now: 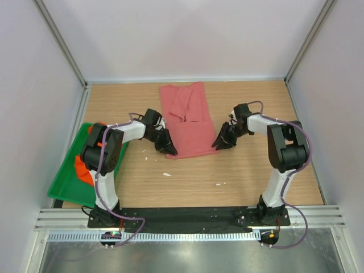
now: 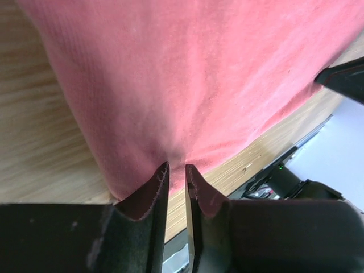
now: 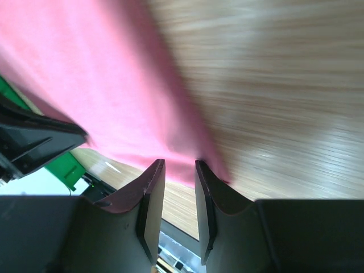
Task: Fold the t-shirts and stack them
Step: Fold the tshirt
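The rose-pink t-shirt [image 1: 185,122] lies as a long folded strip on the wooden table, sleeves tucked in at the far end. My left gripper [image 1: 168,149] is at its near left corner. In the left wrist view [image 2: 176,166] the tips are nearly together, with the pink cloth [image 2: 182,74] puckering into them. My right gripper [image 1: 219,143] is at the near right corner. In the right wrist view [image 3: 179,162] the pink cloth [image 3: 85,74] is drawn up to its tips. The orange t-shirt [image 1: 82,168] lies crumpled in the green tray, partly hidden by the left arm.
The green plastic tray [image 1: 62,185] sits at the table's left edge, also seen in the right wrist view [image 3: 71,168]. Small white scraps [image 1: 166,174] lie on the wood near the front. White walls with metal posts enclose the table at the left, back and right.
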`<action>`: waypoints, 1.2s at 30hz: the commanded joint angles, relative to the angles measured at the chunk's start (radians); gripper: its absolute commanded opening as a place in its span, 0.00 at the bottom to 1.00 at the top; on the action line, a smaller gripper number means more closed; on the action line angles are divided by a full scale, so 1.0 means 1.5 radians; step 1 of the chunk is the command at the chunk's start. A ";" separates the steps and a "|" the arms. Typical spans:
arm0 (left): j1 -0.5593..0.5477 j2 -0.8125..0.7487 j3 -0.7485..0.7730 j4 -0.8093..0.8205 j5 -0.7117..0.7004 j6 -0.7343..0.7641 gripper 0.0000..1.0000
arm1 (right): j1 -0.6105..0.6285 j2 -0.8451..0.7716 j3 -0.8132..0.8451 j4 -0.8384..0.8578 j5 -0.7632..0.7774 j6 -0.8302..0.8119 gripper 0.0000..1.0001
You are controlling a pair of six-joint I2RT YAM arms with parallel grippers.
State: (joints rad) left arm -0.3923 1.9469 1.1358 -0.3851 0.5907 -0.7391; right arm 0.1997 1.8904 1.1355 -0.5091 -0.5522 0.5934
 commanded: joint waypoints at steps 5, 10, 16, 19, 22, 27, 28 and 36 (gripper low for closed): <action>0.002 -0.086 -0.021 -0.081 -0.051 0.047 0.30 | -0.028 -0.073 -0.012 -0.071 0.040 -0.080 0.33; 0.003 -0.127 -0.027 -0.091 -0.036 0.036 0.30 | -0.004 -0.129 0.033 -0.096 0.047 -0.070 0.31; 0.003 -0.111 -0.064 -0.065 -0.036 0.015 0.21 | 0.070 -0.109 0.035 -0.025 -0.013 0.010 0.30; 0.003 -0.117 -0.080 -0.063 -0.046 0.015 0.20 | 0.074 -0.094 0.004 0.021 -0.033 0.029 0.29; 0.006 -0.126 -0.093 -0.064 -0.055 0.015 0.20 | 0.071 -0.078 -0.018 0.026 -0.036 0.018 0.29; 0.009 -0.136 -0.112 -0.067 -0.073 0.016 0.20 | 0.042 -0.067 -0.060 0.037 -0.035 -0.008 0.28; 0.010 -0.136 -0.123 -0.063 -0.074 0.016 0.20 | 0.039 -0.064 -0.064 0.032 -0.034 -0.015 0.28; 0.014 -0.158 -0.158 -0.068 -0.056 0.014 0.18 | 0.010 -0.071 -0.097 -0.004 0.002 -0.066 0.27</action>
State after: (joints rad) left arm -0.3763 1.7561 0.9230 -0.4801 0.5106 -0.7219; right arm 0.2192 1.8053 0.9874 -0.4847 -0.5880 0.5518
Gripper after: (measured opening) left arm 0.189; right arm 0.278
